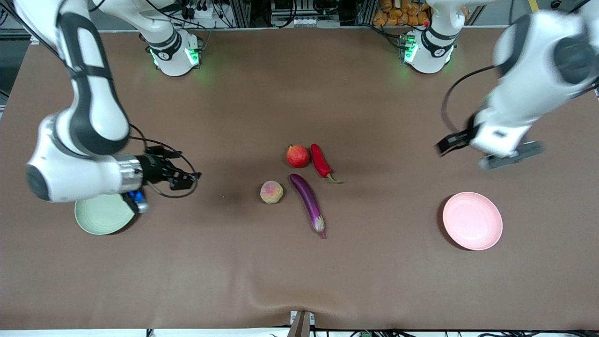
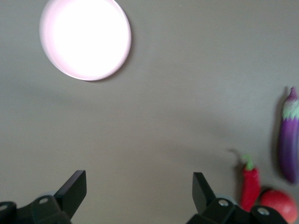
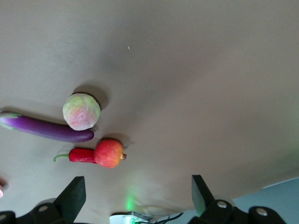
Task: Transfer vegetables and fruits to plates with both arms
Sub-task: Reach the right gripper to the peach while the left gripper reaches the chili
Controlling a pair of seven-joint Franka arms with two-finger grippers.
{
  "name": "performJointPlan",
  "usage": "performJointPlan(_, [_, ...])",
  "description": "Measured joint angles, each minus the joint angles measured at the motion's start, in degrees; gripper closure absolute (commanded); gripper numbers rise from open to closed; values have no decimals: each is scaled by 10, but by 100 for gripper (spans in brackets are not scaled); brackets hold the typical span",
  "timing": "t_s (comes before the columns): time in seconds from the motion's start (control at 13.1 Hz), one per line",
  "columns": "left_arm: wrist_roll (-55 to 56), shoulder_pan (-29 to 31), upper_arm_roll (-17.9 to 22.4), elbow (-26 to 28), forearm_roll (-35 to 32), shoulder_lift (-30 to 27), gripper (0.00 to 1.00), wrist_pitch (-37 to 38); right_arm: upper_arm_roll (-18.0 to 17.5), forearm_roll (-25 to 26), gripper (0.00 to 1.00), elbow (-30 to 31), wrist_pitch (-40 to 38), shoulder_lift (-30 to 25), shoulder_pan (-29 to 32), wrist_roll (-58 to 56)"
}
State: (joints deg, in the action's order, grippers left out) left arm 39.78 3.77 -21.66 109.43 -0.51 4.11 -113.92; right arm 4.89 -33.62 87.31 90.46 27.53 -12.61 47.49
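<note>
Brown table (image 1: 299, 271): peach (image 1: 271, 192) well apart from right pincer (image 1: 187, 178).

The high front camera is looking down across the whole table (image 1: 299, 281) toward the robots' bases, while both wrist cameras, seemingly well above it, are sharing the central eggplant (image 2: 289, 140) and pomegranate (image 3: 109, 153).

My left claw (image 2: 138, 196), fingers spread, hangs over bare brown table (image 1: 383, 117), the round pale pink plate (image 1: 472, 221) near it. My right claw (image 3: 138, 196), also spread, sits over open table just beside the pale green plate (image 1: 100, 216). Between them the round red pomegranate (image 1: 298, 156) touches the wrinkled red chili (image 1: 321, 161); the pink-and-yellow peach (image 1: 271, 192) and slim purple eggplant (image 1: 307, 200) crowd beside them.
</note>
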Motion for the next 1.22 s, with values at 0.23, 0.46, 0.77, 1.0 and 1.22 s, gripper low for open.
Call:
performJointPlan(0.23, [124, -10, -59, 94, 0, 31, 0, -117, 1, -32, 0, 6, 0, 24, -2, 13])
performJointPlan(0.46, [256, -75, -70, 106, -17, 100, 0, -200, 1, -95, 0, 42, 35, 31, -2, 13])
performJointPlan(0.77, [457, -136, -71, 92, -161, 205, 0, -272, 0, -119, 0, 60, 83, 31, -9, 5])
performJointPlan(1.0, [554, -175, -70, 14, -210, 281, 0, -279, 0, -119, 0, 66, 158, 37, -41, 0])
performJointPlan(1.22, [565, -197, -67, -34, -229, 332, 0, -278, -1, -120, 0, 67, 246, 62, -77, -5])
